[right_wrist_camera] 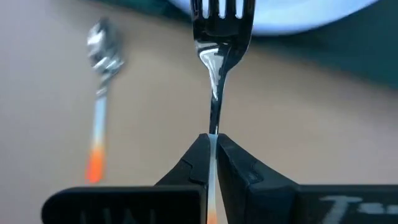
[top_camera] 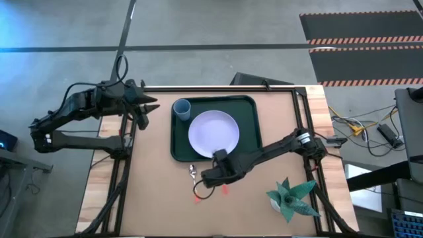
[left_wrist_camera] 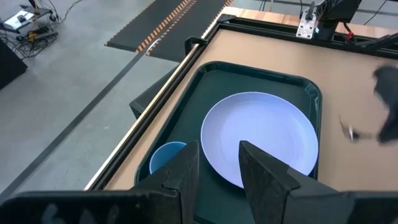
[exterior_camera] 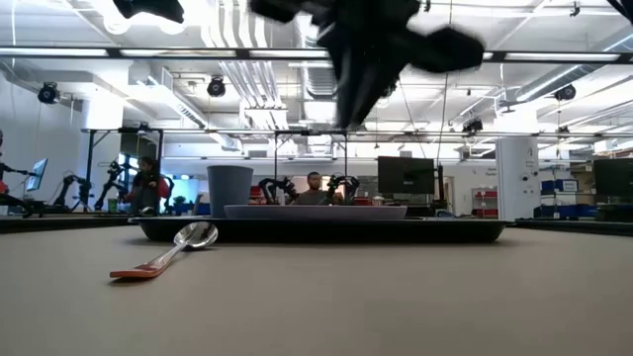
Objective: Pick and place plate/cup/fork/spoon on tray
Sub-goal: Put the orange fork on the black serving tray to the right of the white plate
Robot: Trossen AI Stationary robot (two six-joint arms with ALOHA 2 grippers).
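Observation:
The dark green tray (top_camera: 248, 149) lies at the table's middle far side. It holds the pale plate (top_camera: 213, 132) and the blue cup (top_camera: 182, 109) at its far left corner. The spoon (top_camera: 193, 182) lies on the table just near the tray; in the low view its bowl (exterior_camera: 195, 235) rests by the tray's rim. My right gripper (top_camera: 215, 173) is near the tray's near edge, shut on the fork (right_wrist_camera: 221, 25). My left gripper (left_wrist_camera: 219, 168) is open and empty, above the table's left side beside the tray (left_wrist_camera: 205, 87). My right gripper pinches the fork's white handle, just behind the metal neck (right_wrist_camera: 214, 121), between its two fingertips, below the tined head. The fingers lie along the fork, and the head sticks out forward toward the plate (right_wrist_camera: 280, 15). An orange bit of handle (right_wrist_camera: 211, 218) shows behind the fingertips. The fork is clear of the table.
A green spiky plant-like object (top_camera: 291, 196) stands at the near right of the table. Black frame rails run along the table's left and right sides. People and screens show in the room beyond the far edge in the low view.

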